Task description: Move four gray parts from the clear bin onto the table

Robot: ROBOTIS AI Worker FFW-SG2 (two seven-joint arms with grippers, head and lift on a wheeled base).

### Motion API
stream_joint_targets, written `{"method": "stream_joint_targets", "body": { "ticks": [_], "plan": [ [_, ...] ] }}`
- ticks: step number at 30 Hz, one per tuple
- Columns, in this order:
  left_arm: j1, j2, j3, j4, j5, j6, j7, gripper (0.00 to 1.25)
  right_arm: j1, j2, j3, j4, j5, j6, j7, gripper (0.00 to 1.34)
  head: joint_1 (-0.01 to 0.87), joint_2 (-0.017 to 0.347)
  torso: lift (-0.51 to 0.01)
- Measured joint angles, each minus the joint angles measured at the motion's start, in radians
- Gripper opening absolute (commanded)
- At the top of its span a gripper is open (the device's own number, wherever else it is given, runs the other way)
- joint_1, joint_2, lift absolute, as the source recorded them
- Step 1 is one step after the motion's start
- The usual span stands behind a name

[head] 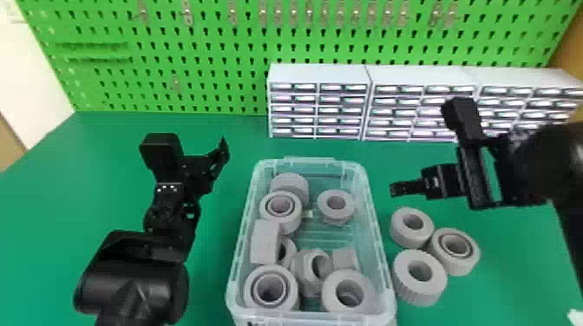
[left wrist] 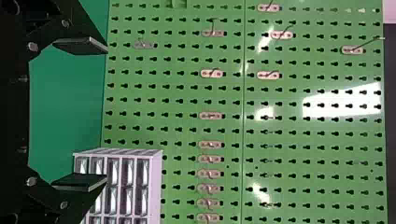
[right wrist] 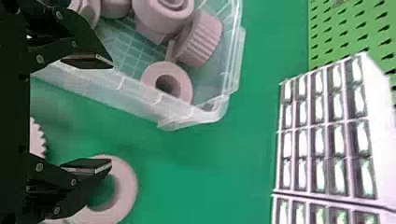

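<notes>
Hazard noted: your right pincer (right wrist: 111, 113), open (left pincer (left wrist: 107, 114) likewise), could snag the right rim (head: 380, 238) of the clear bin (head: 312, 319), should you swing left too low.

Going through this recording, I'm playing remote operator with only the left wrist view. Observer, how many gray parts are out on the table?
Observer: Three, grouped to the right of the clear bin: the nearest part, the farthest part and the rightmost part.

Operator: Is the right gripper holding one?

Observer: No, the right gripper is open with nothing held.

Operator: Any gray part in the bin's far half, on its right side?

Observer: Yes, a ring-shaped part, its hole facing mostly up.
</notes>
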Motion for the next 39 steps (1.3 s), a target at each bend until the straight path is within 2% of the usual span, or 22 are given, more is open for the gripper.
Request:
{"method": "stream_joint_targets", "body": {
  "ticks": [13,39],
  "plan": [
    [0.0,0.0,0.005,0.0,0.001,0.0,0.0,0.95,-0.071,0.022,0.084,-0.014,-0.016,-0.017,0.0,0.83,0.693,0.072,-0.052],
    [0.003,0.002,0.014,-0.001,-0.008,0.0,-0.008,0.95,-0.221,0.08,0.315,0.126,-0.084,-0.156,0.0,0.83,0.693,0.072,-0.052]
  ]
}}
